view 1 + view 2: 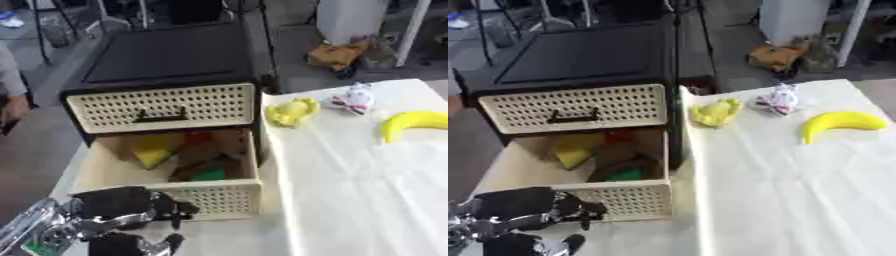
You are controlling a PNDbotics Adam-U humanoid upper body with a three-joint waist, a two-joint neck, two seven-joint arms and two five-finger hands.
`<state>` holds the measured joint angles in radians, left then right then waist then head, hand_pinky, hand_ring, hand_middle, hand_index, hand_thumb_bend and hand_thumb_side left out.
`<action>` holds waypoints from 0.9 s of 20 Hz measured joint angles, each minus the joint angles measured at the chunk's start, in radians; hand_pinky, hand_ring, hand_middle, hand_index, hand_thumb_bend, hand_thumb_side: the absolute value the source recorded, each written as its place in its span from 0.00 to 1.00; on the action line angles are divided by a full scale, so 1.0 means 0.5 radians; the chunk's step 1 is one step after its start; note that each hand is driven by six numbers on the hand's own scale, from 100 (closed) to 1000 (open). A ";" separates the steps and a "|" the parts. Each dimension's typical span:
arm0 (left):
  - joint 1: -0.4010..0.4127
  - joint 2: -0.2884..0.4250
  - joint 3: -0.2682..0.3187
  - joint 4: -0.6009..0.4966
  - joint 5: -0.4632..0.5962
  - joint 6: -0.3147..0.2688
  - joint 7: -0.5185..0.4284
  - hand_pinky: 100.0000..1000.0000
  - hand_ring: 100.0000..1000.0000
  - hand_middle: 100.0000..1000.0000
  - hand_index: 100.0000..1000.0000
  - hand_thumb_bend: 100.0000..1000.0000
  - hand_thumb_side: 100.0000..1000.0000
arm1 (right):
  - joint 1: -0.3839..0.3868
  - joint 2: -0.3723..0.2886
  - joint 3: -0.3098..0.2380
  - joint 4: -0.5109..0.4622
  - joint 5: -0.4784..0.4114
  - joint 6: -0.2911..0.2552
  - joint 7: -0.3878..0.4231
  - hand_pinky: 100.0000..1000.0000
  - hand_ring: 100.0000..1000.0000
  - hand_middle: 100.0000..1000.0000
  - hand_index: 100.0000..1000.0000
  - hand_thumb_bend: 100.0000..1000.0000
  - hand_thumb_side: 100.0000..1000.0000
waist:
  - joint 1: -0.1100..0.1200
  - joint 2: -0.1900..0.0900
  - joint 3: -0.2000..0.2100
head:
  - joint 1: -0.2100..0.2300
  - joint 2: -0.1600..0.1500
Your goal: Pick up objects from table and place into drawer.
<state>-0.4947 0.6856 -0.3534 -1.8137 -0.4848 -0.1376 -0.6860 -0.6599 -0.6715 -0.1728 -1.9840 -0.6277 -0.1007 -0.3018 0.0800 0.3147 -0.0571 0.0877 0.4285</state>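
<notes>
The lower drawer (233, 196) of a black cabinet stands pulled out, with a yellow object (156, 150), a brown object (201, 156) and a green object (210, 174) inside. On the white-covered table (350, 190) lie a yellow soft toy (290, 112), a small white toy (355, 98) and a banana (413, 123). My left hand (131, 206) sits at the drawer's front left corner, fingers curled, holding nothing that I can see. My right hand shows in neither view.
The upper drawer (162, 107) with a black handle is closed under the cabinet's black top (171, 55). A brown bag (335, 54) lies on the floor beyond the table. A person's sleeve and hand (10, 95) show at the left edge.
</notes>
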 measured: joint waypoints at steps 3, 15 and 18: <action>-0.009 -0.005 0.000 0.023 0.027 0.019 -0.012 0.00 0.00 0.55 1.00 0.00 1.00 | 0.000 0.009 0.000 0.000 0.000 0.004 -0.004 0.54 0.75 0.49 0.78 0.09 1.00 | 0.000 0.000 -0.004 | 0.002 0.000; -0.044 -0.015 0.038 0.103 -0.020 -0.002 0.077 0.00 0.00 0.59 1.00 0.00 1.00 | -0.005 0.020 0.000 0.000 0.000 0.011 -0.010 0.54 0.75 0.49 0.77 0.08 0.99 | -0.001 0.012 -0.008 | 0.017 -0.019; -0.051 -0.014 0.044 0.112 -0.051 -0.038 0.128 0.00 0.00 0.60 1.00 0.00 1.00 | -0.018 0.028 0.000 0.000 0.000 0.014 -0.009 0.54 0.75 0.49 0.77 0.08 0.99 | -0.001 0.017 -0.014 | 0.022 -0.021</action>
<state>-0.5201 0.6787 -0.3315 -1.7576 -0.5103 -0.1567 -0.6222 -0.6690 -0.6576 -0.1729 -1.9841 -0.6277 -0.0940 -0.3063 0.0796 0.3232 -0.0641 0.0990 0.4182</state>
